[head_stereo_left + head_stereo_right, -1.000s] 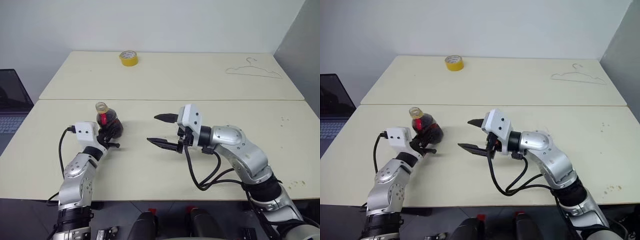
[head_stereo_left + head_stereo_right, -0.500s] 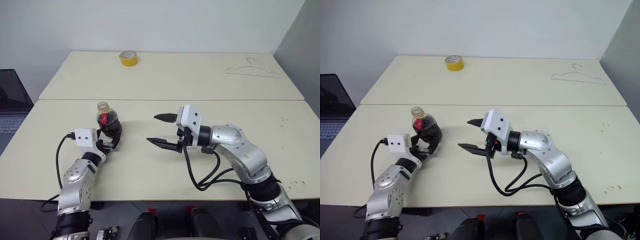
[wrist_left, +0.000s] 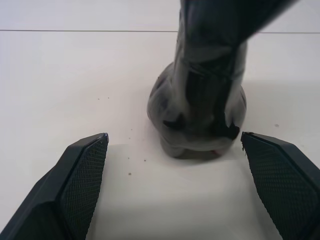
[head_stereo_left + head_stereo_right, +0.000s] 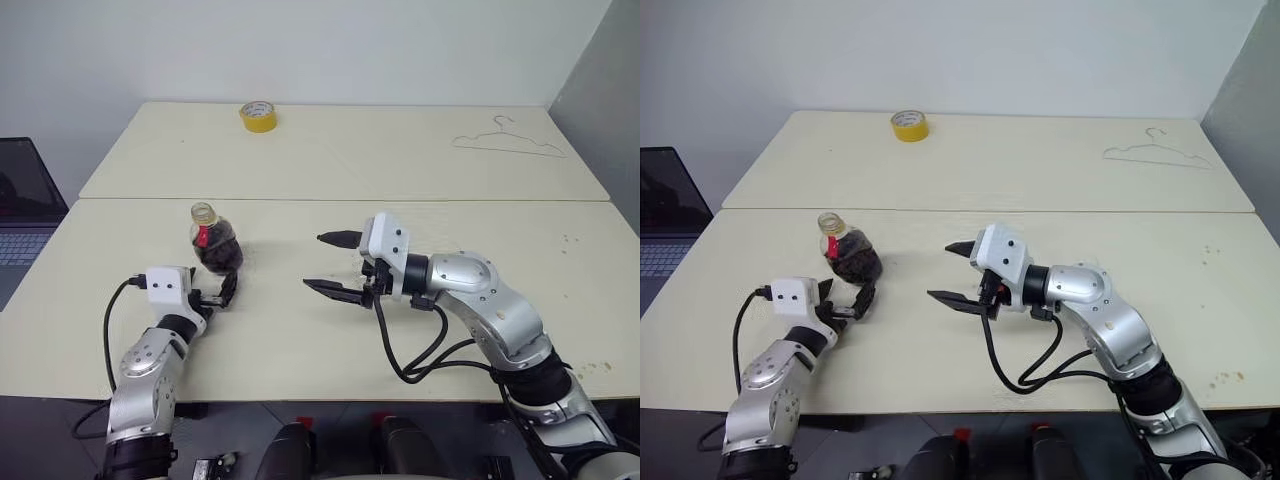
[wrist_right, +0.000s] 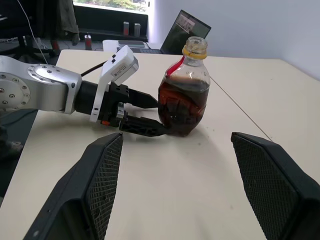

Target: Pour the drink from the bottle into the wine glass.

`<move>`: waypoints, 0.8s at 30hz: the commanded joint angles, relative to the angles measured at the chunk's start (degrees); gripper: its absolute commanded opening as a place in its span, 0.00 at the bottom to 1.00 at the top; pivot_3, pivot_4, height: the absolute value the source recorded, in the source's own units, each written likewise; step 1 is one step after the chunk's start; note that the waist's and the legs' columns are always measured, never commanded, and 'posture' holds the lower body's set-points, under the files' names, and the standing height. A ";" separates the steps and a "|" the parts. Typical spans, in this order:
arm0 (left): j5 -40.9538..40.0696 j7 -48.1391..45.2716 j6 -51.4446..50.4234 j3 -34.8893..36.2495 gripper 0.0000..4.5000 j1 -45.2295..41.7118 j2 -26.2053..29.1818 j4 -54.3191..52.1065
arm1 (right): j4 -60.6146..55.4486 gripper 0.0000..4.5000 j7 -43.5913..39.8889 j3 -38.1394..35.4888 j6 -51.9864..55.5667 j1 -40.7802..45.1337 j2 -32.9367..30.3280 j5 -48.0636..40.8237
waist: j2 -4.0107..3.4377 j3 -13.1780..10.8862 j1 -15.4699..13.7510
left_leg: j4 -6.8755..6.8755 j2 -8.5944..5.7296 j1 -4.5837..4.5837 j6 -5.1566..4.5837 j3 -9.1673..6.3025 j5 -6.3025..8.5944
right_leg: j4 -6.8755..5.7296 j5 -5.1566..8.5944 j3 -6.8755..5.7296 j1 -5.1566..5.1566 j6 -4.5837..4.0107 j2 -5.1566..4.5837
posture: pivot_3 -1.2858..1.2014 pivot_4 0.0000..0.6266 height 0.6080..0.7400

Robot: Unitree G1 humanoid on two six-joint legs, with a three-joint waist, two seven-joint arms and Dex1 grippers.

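Standing upright on the smooth cream table [image 4: 420, 340], we see the bottle [image 4: 214, 245]: squat, bulbous clear plastic, with the dark, glossy drink [image 5: 182, 102] inside, a red neck label and a yellow ring at its open mouth. Our left gripper [image 4: 226, 289] has its mesh-textured black fingers [image 3: 80, 175] spread wide, apart from the bottle's base. Our right gripper [image 4: 332, 264], fingers also spread, hovers nearby holding nothing.

Left claw [image 4: 222, 291]: fingers spread wide, pointing level, low near the counter's [image 4: 300, 340] front left edge.
Right claw [image 4: 333, 263]: fingers apart, empty, pointing left, raised over the counter's middle.
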State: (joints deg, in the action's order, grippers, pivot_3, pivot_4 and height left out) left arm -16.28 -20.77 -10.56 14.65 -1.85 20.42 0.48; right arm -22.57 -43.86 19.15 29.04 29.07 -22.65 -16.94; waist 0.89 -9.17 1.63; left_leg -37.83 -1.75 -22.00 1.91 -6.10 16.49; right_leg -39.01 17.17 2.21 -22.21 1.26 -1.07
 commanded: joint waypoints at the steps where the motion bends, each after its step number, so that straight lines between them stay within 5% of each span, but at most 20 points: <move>1: 1.47 -1.25 1.58 -1.32 1.00 2.42 1.19 -5.43 | -4.02 0.82 -0.32 -2.25 -0.99 -1.52 -1.50 -0.50 | 0.00 0.00 0.00 | 0.00 0.00 0.00 0.00 0.00 0.00 | 0.01 0.00 0.01 0.01 0.00 0.00 | 0.52 0.24 1.00; 12: 1.87 -9.11 1.04 -6.60 1.00 19.49 4.98 -23.63 | -8.84 0.82 1.32 -14.85 -3.27 -14.50 -13.92 1.58 | 0.00 -0.01 -0.30 | 0.04 0.00 0.00 -0.04 0.00 0.03 | 0.06 0.01 0.01 0.07 0.01 -0.02 | 0.52 0.24 1.00; 24: -7.26 -20.08 -17.31 -15.10 1.00 2.16 13.28 -30.69 | 7.15 0.82 16.68 -12.18 -29.00 -25.39 -23.77 35.09 | 0.00 -0.03 -0.88 | 0.01 0.00 0.10 0.05 0.20 -0.02 | 0.02 0.02 0.10 0.15 0.02 0.03 | 0.52 0.24 1.00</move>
State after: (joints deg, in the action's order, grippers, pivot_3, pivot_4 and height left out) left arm -21.64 -39.00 -26.25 0.12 1.28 32.77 -27.74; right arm -15.46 -30.09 6.89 3.15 2.99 -46.18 14.56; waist 0.88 -9.20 0.75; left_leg -37.81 -1.72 -21.88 1.98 -5.88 16.46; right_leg -38.99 17.18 2.33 -22.05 1.28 -1.03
